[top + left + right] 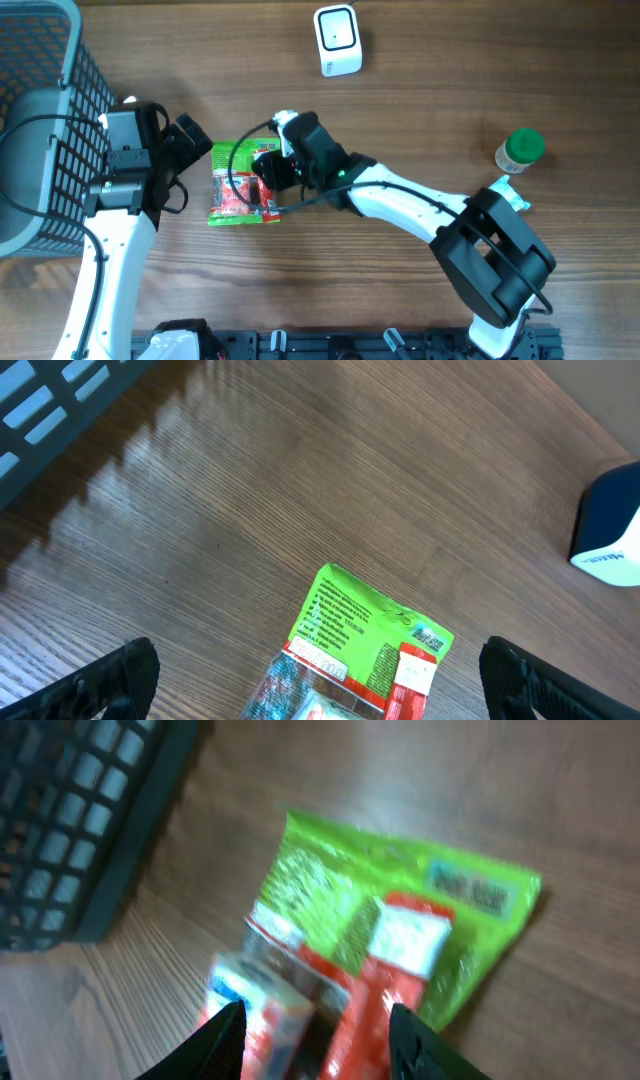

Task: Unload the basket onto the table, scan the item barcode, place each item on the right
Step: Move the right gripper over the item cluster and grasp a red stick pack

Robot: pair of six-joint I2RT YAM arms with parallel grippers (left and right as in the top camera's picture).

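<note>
Two claws at the snack packet (232, 160), right one over it.
Packet lies flat on the surface (420, 90), mid-left, with its long axis roughly pointing away from the robot, green end far. Right claw (315, 1025) straddles its red part, jaws half apart; can't tell if it's pinching. Left claw (320, 660) is spread wide, empty, just left of the packet. Scanner (337, 40) sits well beyond, just right of centre, so the right arm is better placed.

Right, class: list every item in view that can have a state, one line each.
packet, lying flat
white scanner, standing upright
jar, upright, green lid on
basket, upright
left hand, wide open, empty
right hand, straddling the packet, grip unclear
</note>
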